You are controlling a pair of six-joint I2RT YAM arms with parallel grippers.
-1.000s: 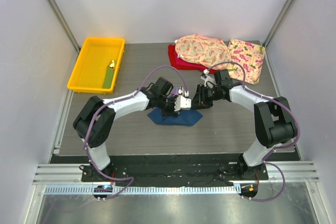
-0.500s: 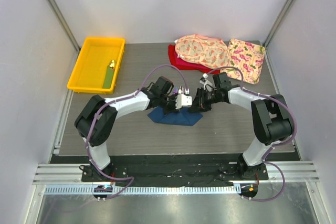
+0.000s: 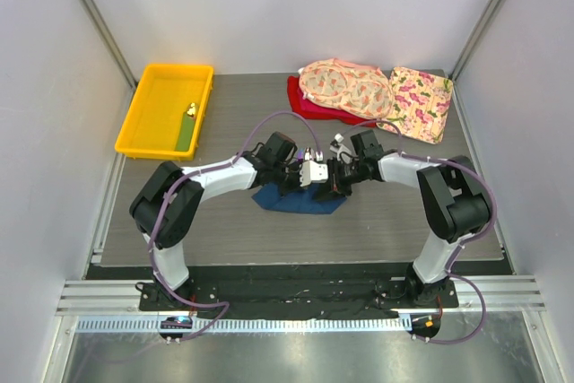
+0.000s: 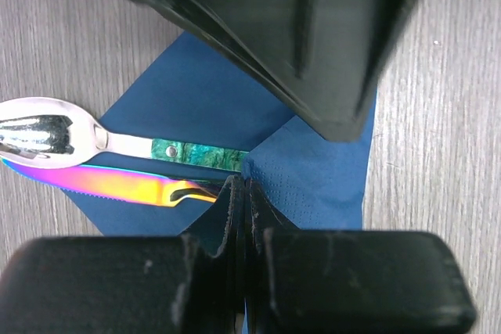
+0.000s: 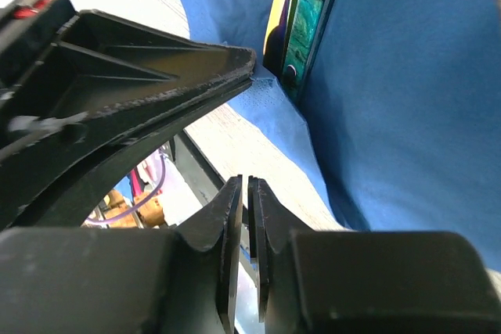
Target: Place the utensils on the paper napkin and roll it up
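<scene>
Two grippers are met over the paper napkin (image 3: 300, 201) at mid-surface (image 3: 377, 221). A napkin fold is pinched by the left gripper (image 4: 241, 193); the right gripper (image 5: 245, 193) is nearly closed on nothing visible. The utensils (image 4: 117, 166) could be dragged off if the fold is tugged.

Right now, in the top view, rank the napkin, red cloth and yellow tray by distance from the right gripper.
1. Paper napkin, directly under the right gripper.
2. Red cloth, behind it at the back.
3. Yellow tray, far left rear corner.
</scene>
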